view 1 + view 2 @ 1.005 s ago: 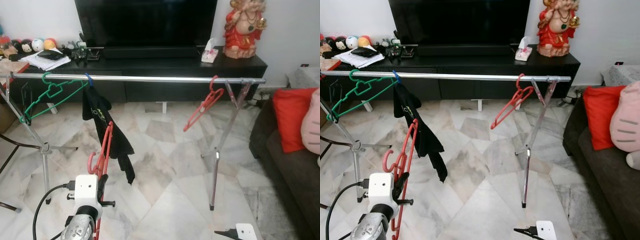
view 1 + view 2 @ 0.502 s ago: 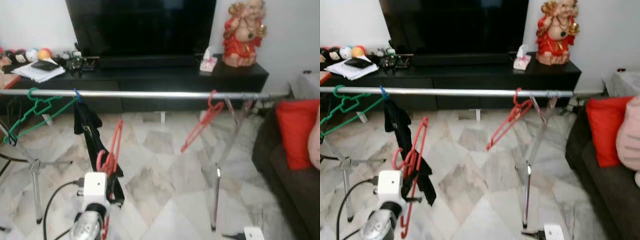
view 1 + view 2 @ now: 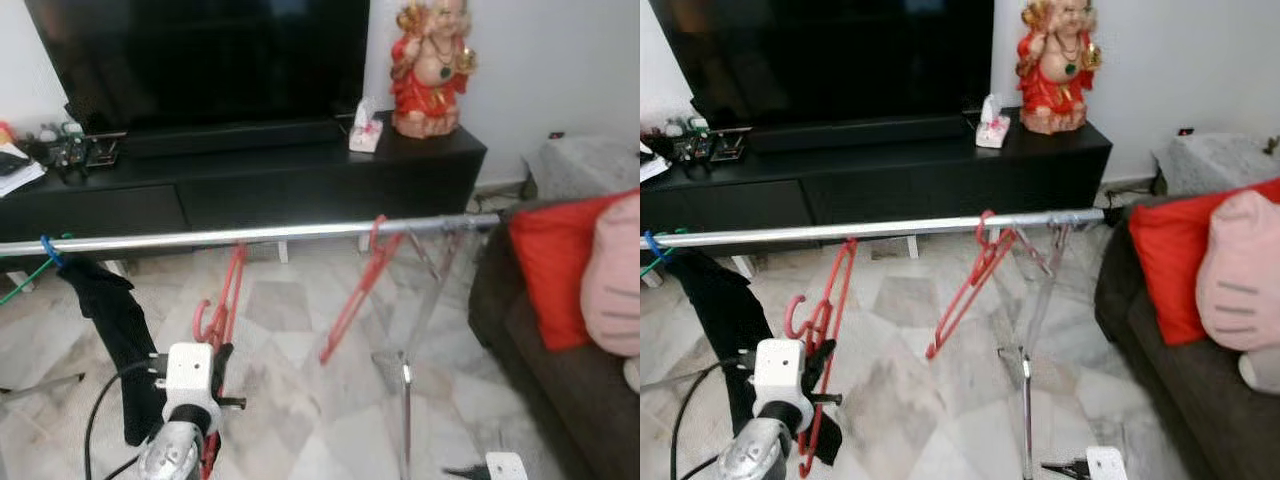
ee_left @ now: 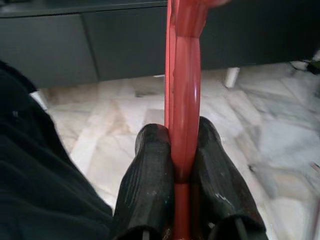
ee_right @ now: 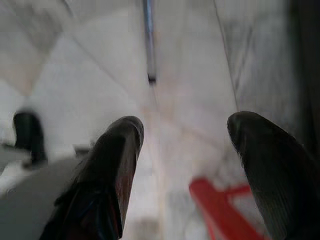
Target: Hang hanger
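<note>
My left gripper (image 3: 218,365) is shut on a red plastic hanger (image 3: 228,300); in the left wrist view its two black fingers (image 4: 150,185) squeeze the hanger's red bar (image 4: 182,110). The hanger stands almost on edge. Its upper end reaches the silver rail (image 3: 300,232), and its hook (image 3: 203,318) curls lower down, below the rail. A second red hanger (image 3: 360,285) hangs on the rail further right. My right gripper (image 5: 182,135) hangs low and open over the floor.
A black garment (image 3: 110,330) hangs from a blue hook at the rail's left end. The rack's leg (image 3: 405,400) stands right of centre. Behind are a black TV console (image 3: 300,170) and a red statue (image 3: 432,65). A dark sofa (image 3: 560,380) with a red cushion (image 3: 555,265) is on the right.
The camera has moved closer to the rack and swung right. The rail now sits lower in the picture, and the held hanger's top has come up level with it.
</note>
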